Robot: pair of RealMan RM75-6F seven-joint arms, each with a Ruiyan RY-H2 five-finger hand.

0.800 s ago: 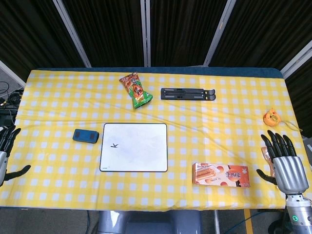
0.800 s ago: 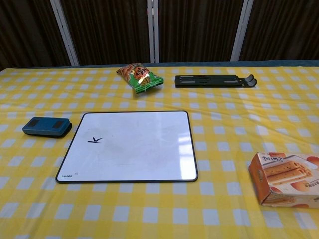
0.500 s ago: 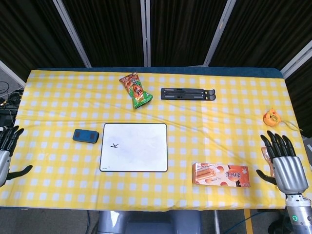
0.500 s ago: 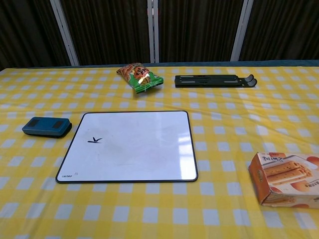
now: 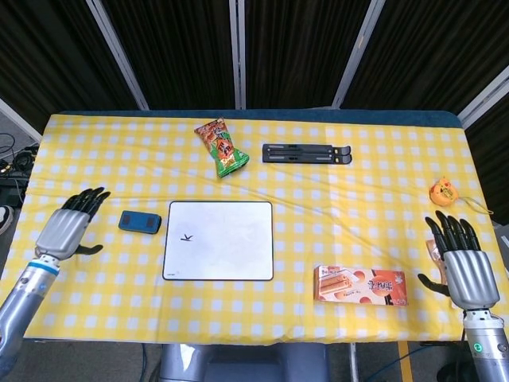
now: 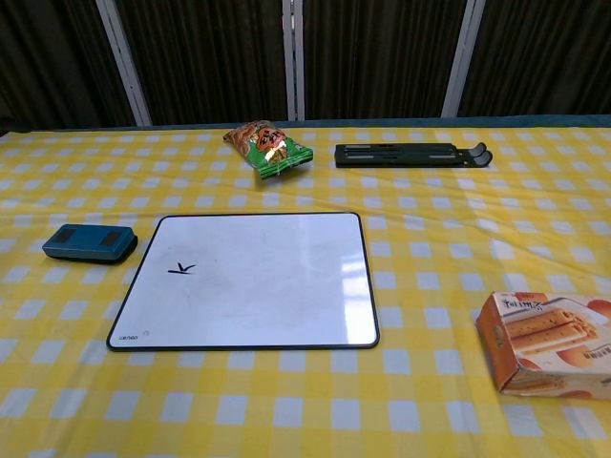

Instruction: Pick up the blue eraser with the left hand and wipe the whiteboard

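Note:
The blue eraser [image 5: 140, 222] [image 6: 90, 242] lies flat on the checked cloth just left of the whiteboard [image 5: 219, 239] [image 6: 245, 280]. A small black mark sits on the board's left half. My left hand [image 5: 67, 228] hovers over the table's left part, a short way left of the eraser, fingers spread and holding nothing. My right hand [image 5: 461, 267] stays at the table's right edge, fingers spread and empty. Neither hand shows in the chest view.
A green and orange snack bag [image 5: 222, 147] and a black folding stand [image 5: 307, 153] lie at the back. A biscuit box [image 5: 360, 285] sits front right. A small orange toy [image 5: 443, 192] lies near the right edge.
My left hand has moved in from the table's left edge toward the eraser. The right hand has barely shifted.

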